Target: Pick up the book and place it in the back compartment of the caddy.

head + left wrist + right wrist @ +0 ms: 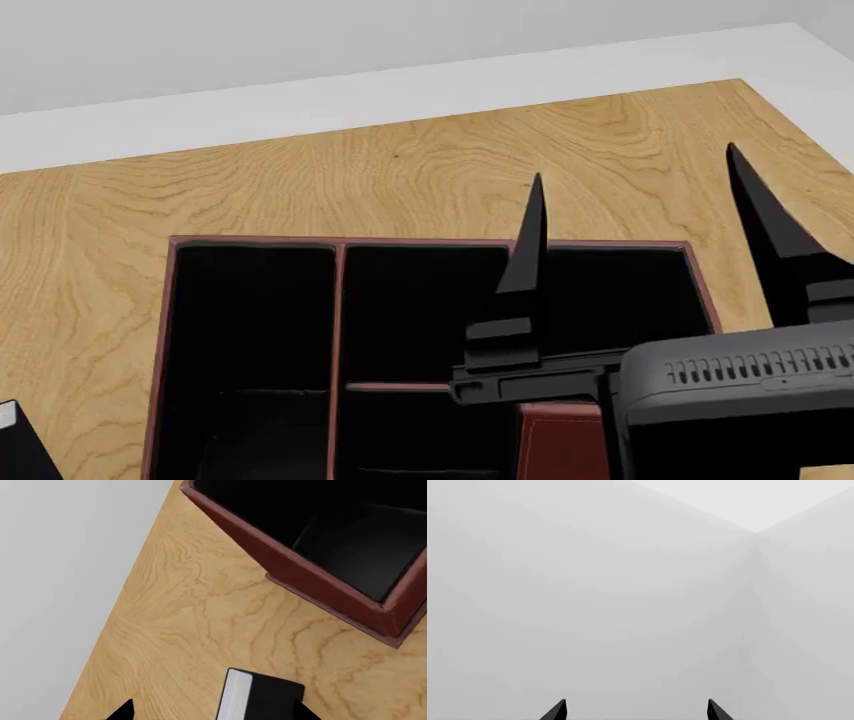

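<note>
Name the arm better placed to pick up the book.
Left. Its gripper hangs over the book on the table beside the caddy. The right gripper is raised, facing blank wall.

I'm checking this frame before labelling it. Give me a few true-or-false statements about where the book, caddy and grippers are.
1. The book lies on the wooden table, outside the caddy. True.
2. The right gripper holds the book. False: its fingers stand apart with nothing between them.
3. The caddy has dark-red walls and a black inside. True.
4. The right gripper points down at the table. False: its wrist view shows only pale wall.
5. The left gripper has the book between its fingertips. True.
</note>
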